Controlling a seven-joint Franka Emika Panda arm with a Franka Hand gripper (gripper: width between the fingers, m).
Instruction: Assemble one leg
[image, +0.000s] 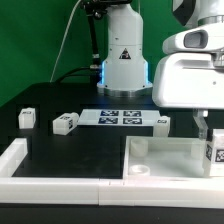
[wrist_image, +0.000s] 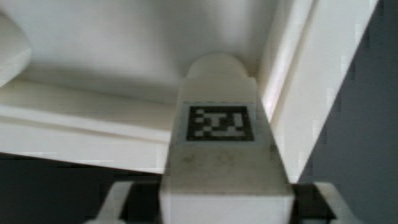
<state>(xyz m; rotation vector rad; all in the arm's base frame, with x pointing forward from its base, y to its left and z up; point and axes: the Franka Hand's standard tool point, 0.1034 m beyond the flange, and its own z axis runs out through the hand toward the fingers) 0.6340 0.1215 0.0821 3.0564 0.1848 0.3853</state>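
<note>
My gripper (image: 209, 136) is shut on a leg (image: 213, 152), a small white post with a black-and-white tag, and holds it upright over the right corner of the white tray-like piece (image: 165, 158) in the exterior view. In the wrist view the leg (wrist_image: 221, 120) sits between my two fingers (wrist_image: 135, 203), its far end pointing into the tray's inner corner (wrist_image: 267, 95). Whether the leg touches the tray I cannot tell. Three more legs lie on the black table: one (image: 27, 118) at the left, one (image: 65, 124) beside it, one (image: 160, 122) by the marker board.
The marker board (image: 118, 117) lies in the middle of the table before the robot base (image: 124, 60). A white L-shaped wall (image: 20, 160) runs along the table's front and left. A cable hangs at the back left.
</note>
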